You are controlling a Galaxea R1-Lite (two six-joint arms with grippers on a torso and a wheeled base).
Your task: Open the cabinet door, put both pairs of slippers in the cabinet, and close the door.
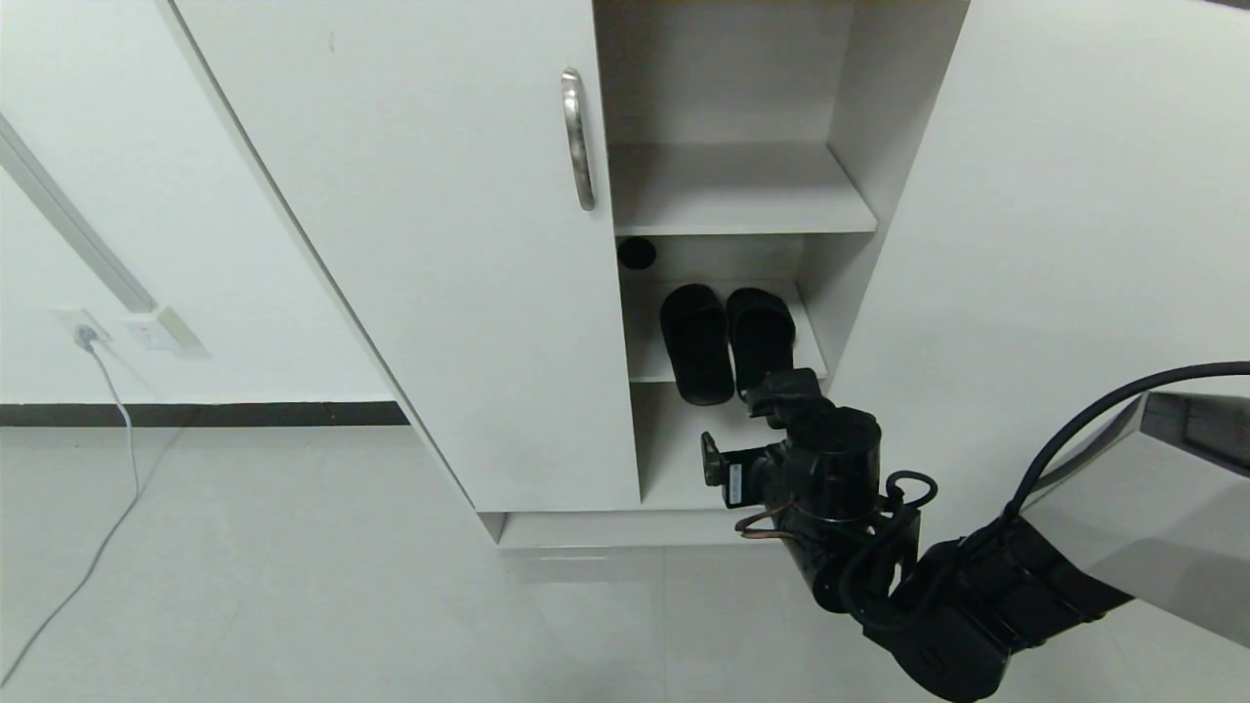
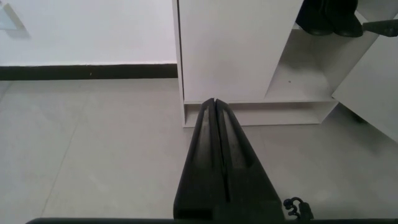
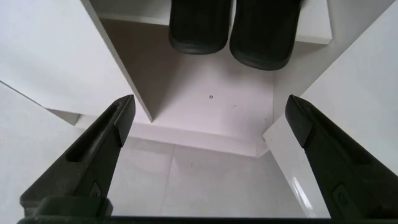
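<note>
Right gripper (image 3: 209, 106), spread wide, near 2 black slippers (image 1: 696, 342) on 1 shelf (image 1: 643, 356).

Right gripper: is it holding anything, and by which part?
Nothing is held. The right gripper is open and empty, apart from the black slippers lying on the cabinet shelf. The left gripper is shut on nothing.

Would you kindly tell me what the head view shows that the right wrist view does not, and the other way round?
Head view, not the right wrist view: the left door with its metal handle, the upper shelf, and a wall socket with a cable. Right wrist view, not the head view: the bottom right corner of the cabinet. Both: the pair of black slippers lying side by side on the shelf below.
</note>
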